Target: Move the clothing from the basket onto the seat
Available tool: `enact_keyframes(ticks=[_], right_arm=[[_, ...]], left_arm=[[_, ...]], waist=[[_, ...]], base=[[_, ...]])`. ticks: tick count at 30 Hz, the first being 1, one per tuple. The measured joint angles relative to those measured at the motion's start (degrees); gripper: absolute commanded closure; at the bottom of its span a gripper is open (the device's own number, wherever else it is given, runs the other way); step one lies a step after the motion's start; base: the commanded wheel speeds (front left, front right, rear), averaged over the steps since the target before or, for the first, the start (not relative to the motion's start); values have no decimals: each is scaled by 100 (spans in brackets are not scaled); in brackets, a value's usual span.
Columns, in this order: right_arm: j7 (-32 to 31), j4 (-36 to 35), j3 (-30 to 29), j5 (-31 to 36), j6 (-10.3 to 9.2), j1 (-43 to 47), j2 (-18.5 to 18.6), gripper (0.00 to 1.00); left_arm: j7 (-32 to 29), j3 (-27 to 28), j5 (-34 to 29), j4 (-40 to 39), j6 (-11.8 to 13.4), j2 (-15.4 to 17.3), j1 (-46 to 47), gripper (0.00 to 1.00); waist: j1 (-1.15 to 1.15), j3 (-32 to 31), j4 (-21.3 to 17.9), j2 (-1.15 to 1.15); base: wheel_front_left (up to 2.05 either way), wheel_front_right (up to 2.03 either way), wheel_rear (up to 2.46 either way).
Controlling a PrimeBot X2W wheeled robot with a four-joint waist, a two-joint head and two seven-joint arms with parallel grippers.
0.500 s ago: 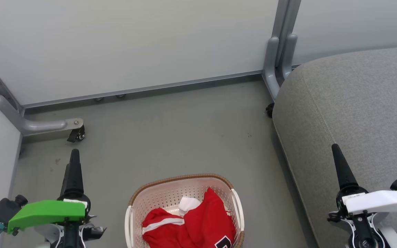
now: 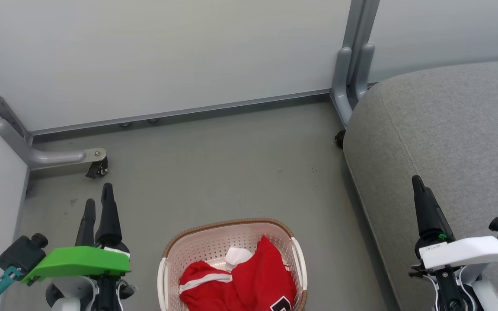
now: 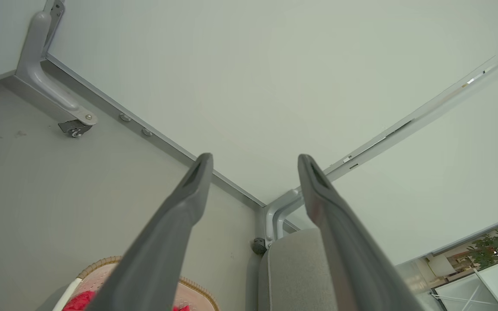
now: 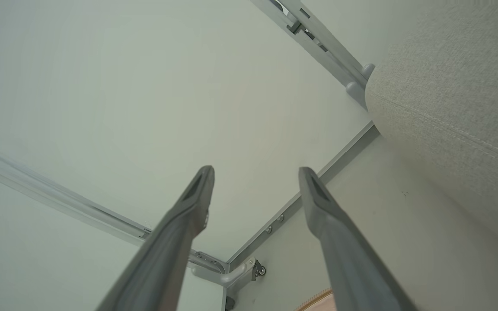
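So left gripper (image 2: pixel 98 195) and right gripper (image 2: pixel 417 181) both gape wide, empty — a careless grab at the clothing (image 2: pixel 249 280) could hook the basket (image 2: pixel 214 226) rim — dragging it.

Not much readable here tbh. The jersey (image 2: pixel 261 276) in the basket (image 2: pixel 214 235) has a black numeral with a white outline (image 2: pixel 280 306), right at the bottom edge of the head view. The frame cuts most of it off, so I can't tell which digit it is. There's a small white label (image 2: pixel 433 248) at the base of the right gripper (image 2: pixel 418 183) with a short line of dark print, way too tiny to make out. The left gripper (image 2: pixel 98 195) has a similar white sticker (image 2: pixel 117 250) peeking out by the green cover, and any print on it is unreadable too.
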State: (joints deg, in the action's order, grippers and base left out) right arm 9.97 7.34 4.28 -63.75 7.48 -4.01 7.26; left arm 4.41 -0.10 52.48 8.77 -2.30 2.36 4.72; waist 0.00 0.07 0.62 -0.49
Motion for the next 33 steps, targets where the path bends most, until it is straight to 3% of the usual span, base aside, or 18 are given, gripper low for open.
enact_keyframes(ticks=[33], right_arm=[[238, -79, -110, 2755, 0, 112, -220, 0]], left_arm=[[528, -335, -2536, 167, 196, 11, 125, 0]], waist=[[0, 17, 68, 0]], base=[[0, 0, 0]])
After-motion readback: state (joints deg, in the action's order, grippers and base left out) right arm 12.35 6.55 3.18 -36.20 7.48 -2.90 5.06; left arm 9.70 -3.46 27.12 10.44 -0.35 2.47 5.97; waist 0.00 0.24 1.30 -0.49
